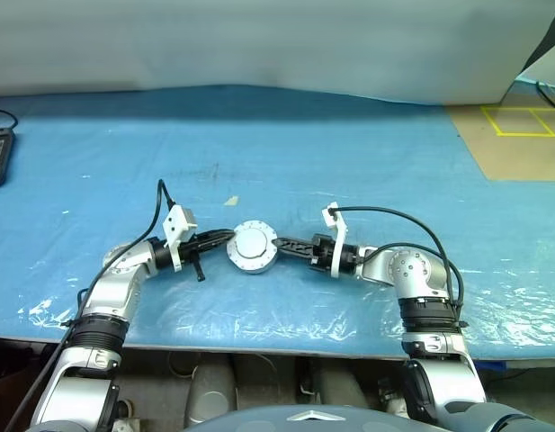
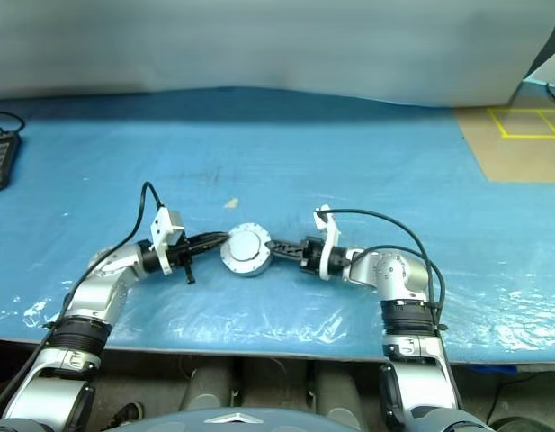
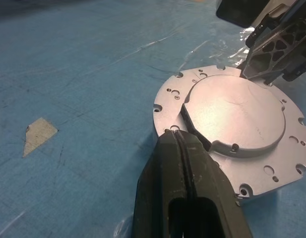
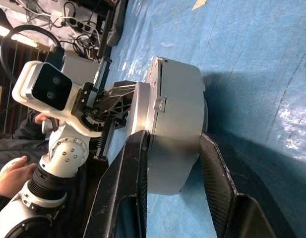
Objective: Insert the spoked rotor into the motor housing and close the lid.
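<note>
The motor housing (image 1: 253, 247) is held just above the blue-covered bench (image 1: 349, 162) between the two arms, its lid (image 3: 234, 119) on top, smooth face up. The left hand (image 3: 178, 141), fingers pressed together and gripping nothing, touches the housing's rim. The right hand (image 4: 175, 148) straddles the housing from the opposite side, one finger above it and one below.

My two head views look forward and down from above the counter (image 1: 367, 153), taking in its near edge and both arms, and they share almost the same scene. The left wrist view sits low and very near, looking along the left tool (image 3: 185, 148) at the lid (image 3: 232, 116). The right wrist view looks from the opposite side along the right tool (image 4: 175, 163), sharing that lid.
</note>
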You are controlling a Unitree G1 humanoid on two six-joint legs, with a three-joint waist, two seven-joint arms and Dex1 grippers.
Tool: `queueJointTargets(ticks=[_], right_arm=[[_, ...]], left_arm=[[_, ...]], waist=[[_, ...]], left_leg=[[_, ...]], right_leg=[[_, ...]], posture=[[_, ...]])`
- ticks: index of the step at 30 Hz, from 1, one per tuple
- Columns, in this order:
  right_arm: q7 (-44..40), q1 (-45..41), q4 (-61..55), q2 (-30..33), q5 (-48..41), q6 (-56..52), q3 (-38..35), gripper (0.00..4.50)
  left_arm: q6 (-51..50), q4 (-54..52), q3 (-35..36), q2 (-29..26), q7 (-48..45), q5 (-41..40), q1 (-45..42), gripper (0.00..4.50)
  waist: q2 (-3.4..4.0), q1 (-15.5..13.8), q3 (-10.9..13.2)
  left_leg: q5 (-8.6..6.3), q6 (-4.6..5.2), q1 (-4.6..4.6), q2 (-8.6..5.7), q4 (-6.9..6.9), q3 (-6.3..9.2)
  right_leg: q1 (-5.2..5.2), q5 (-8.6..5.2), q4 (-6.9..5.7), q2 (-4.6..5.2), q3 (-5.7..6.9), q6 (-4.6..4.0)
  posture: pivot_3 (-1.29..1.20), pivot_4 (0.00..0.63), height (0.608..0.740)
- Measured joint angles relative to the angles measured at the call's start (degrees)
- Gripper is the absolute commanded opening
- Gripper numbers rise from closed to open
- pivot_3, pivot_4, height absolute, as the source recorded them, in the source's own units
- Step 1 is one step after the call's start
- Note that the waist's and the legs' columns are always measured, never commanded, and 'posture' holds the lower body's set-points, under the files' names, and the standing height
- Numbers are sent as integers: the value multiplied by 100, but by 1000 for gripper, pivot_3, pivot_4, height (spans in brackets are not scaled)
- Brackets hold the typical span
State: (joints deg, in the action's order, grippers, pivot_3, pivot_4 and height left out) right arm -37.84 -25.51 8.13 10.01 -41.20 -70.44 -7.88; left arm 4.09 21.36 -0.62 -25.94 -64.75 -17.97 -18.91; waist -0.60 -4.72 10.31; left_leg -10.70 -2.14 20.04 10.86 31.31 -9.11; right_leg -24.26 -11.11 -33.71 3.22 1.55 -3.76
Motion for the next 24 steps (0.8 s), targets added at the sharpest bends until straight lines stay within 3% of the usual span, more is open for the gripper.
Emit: queueJointTargets(ticks=[10,16,19,24], right_arm=[[172,-56,218,-119,-116,103,-159,1162],[633,-213,534,-272,-382,33,-788,1162],[888,-308,715,-339,-536,-61,-1179,1162],[1419,-613,946,-514,-898,-161,-1897,1162]], left_arm=[[-28,113,125,11,213,-10,-41,0],[-716,176,435,260,749,-333,-50,0],[-1257,62,642,381,1006,-596,-52,573],[-2475,-446,982,734,1364,-1452,-42,2211]], waist=[[0,8,0],[0,-3,0],[0,-2,0],[3,1,2]], left_leg=[[0,0,0,0,0,0],[0,0,8,0,1,0],[1,-1,12,0,1,0],[1,-2,38,0,3,0]], right_leg=[[0,0,-2,0,0,0],[-4,1,0,0,3,-1],[-6,1,0,-1,3,-1],[-33,2,-4,-1,3,-3]], posture=[[0,150,740],[0,150,740],[0,150,740],[0,150,740]])
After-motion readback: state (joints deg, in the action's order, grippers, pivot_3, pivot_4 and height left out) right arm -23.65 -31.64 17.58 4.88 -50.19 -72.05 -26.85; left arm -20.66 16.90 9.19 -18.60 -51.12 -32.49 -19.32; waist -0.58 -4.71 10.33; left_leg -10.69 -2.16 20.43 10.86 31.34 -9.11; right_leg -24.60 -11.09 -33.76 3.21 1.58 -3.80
